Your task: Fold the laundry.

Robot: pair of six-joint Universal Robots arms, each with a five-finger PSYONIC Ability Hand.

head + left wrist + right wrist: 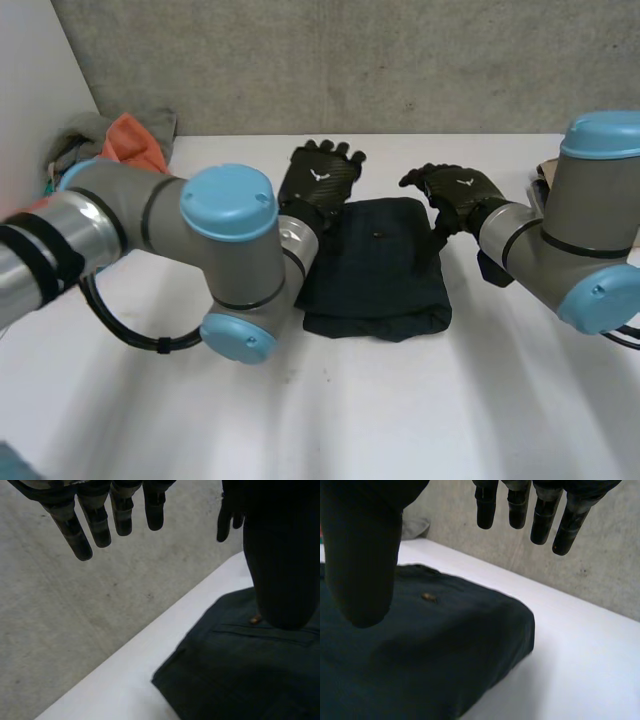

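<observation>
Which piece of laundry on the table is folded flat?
The dark navy garment between the left hand and right hand; the orange and grey clothes at the far left of the white table lie in a crumpled heap.

My head camera looks down from high behind the black left hand point(320, 180) and black right hand point(457, 190), each wrist camera peers close along its own palm toward the grey concrete wall point(350, 60), and all three share the folded dark navy cloth point(375, 270) lying between the hands.
</observation>
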